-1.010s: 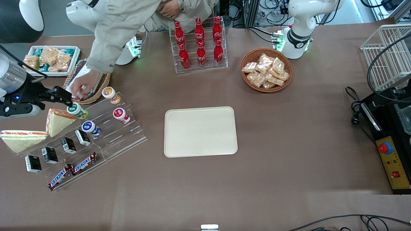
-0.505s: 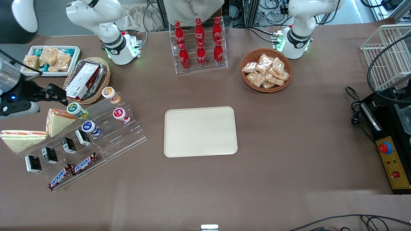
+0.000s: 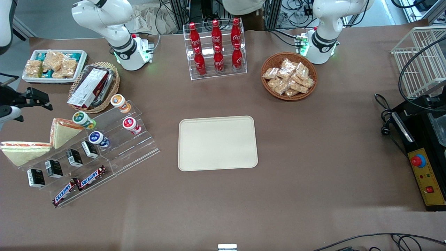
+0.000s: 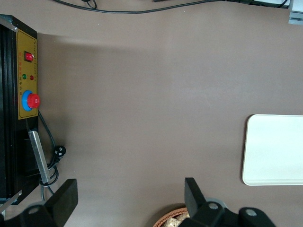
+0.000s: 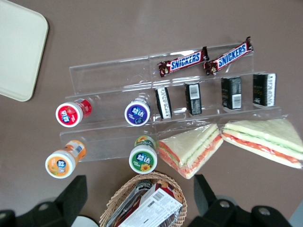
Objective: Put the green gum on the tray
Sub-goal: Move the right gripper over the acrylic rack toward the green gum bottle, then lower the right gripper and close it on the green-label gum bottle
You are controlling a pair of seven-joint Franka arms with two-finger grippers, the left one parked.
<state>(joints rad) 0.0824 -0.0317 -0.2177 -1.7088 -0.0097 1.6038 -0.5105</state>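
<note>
The green gum (image 3: 83, 119) is a small bottle with a white lid and green round label. It lies on the upper step of a clear acrylic stand (image 3: 115, 146), beside a wedge sandwich (image 3: 62, 130). It also shows in the right wrist view (image 5: 143, 158). The cream tray (image 3: 217, 143) lies flat in the middle of the table and is bare; it also shows in the right wrist view (image 5: 19, 47) and in the left wrist view (image 4: 277, 149). My gripper (image 3: 38, 99) is open and empty, raised above the table, away from the gum toward the working arm's end; in its wrist view (image 5: 139, 198) the jaws stand wide apart over a wicker basket.
Orange-lidded (image 3: 119, 102), red-lidded (image 3: 130, 124) and blue-lidded (image 3: 97, 138) bottles share the stand with small black cartons and Snickers bars (image 3: 78, 184). A wicker basket with a box (image 3: 93, 87), a white dish of packets (image 3: 54, 65), a cola rack (image 3: 216, 48) and a snack basket (image 3: 289, 76) stand farther back.
A person's arm that reached into the wicker basket has withdrawn. My gripper has moved away from the green gum toward the working arm's end of the table.
</note>
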